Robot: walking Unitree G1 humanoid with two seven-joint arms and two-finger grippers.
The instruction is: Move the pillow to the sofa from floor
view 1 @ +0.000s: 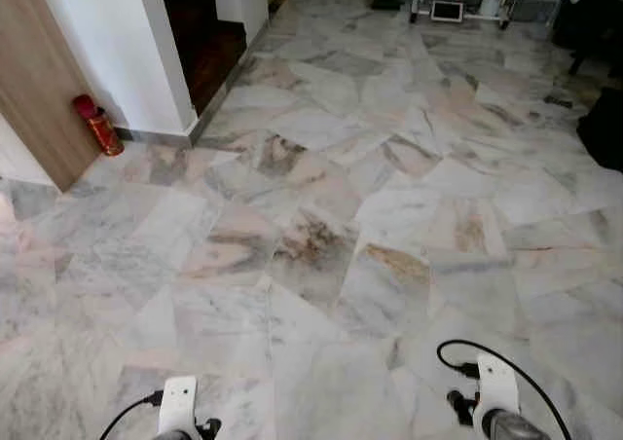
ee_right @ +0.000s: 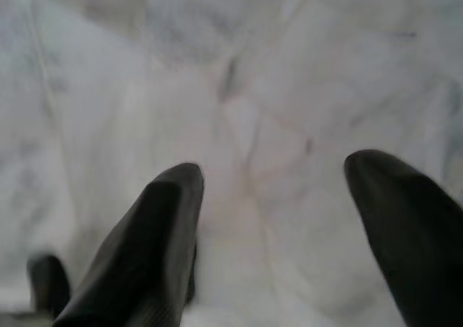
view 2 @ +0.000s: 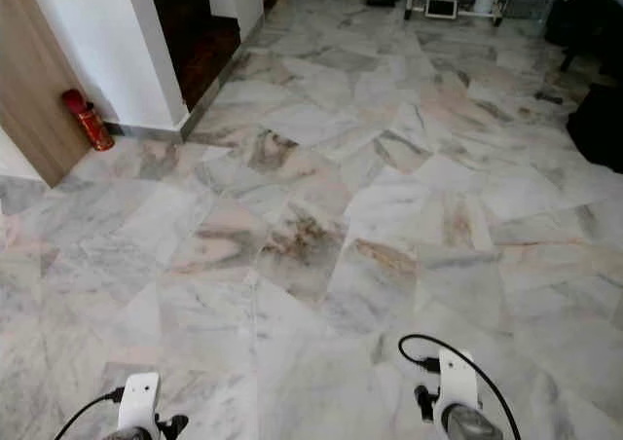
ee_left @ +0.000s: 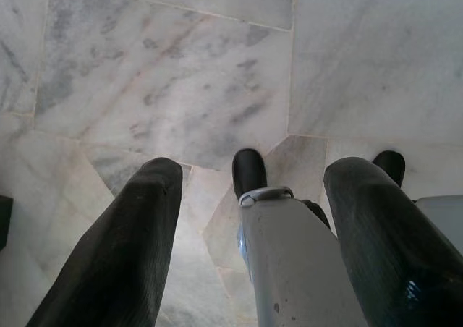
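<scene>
The pillow was not yet to be found on the marble floor [view 1: 321,167], so a search was judged to be under way. The left pincer [ee_left: 246,197] and right pincer [ee_right: 271,197] were carried low, spread apart and empty, presumably kept ready. A red extinguisher [view 1: 97,124] was leant against the wall.

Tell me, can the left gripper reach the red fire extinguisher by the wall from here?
Probably not. The left gripper hangs low by the robot, while the fire extinguisher stands far off across bare marble floor.
</scene>
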